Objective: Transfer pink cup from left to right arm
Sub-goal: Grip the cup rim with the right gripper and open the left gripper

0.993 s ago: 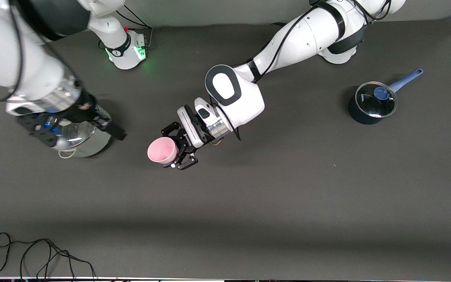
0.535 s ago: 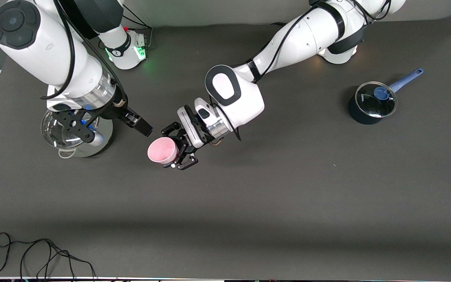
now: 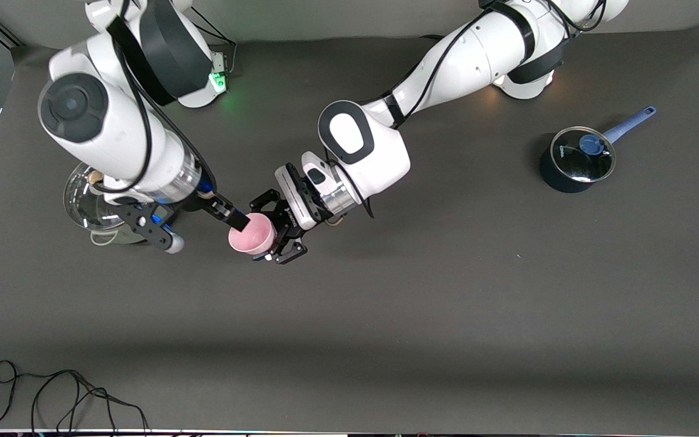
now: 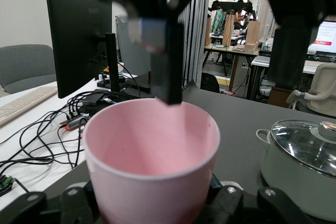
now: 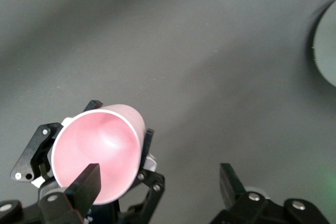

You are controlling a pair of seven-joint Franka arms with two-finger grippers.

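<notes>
The pink cup (image 3: 251,234) is held in my left gripper (image 3: 278,229), whose black claw fingers are shut round its base. The cup is tipped with its open mouth toward the right arm. My right gripper (image 3: 232,220) is open right at the cup's mouth, with one narrow finger (image 5: 84,186) across the rim and the other finger (image 5: 229,180) well clear of the cup. In the right wrist view the cup (image 5: 97,152) sits beside my right gripper (image 5: 157,187). In the left wrist view the cup (image 4: 152,156) fills my left gripper (image 4: 152,205), with the right finger (image 4: 167,61) just past its rim.
A silver pot with a glass lid (image 3: 91,209) stands under the right arm's wrist and shows in the left wrist view (image 4: 302,163). A dark blue saucepan with a lid (image 3: 575,160) stands off to the right of the left arm in the front view. Black cables (image 3: 52,394) lie at the table's near edge.
The right arm has swung from over the silver pot toward the cup, bringing one finger to the cup's rim. The left arm and the cup have stayed still.
</notes>
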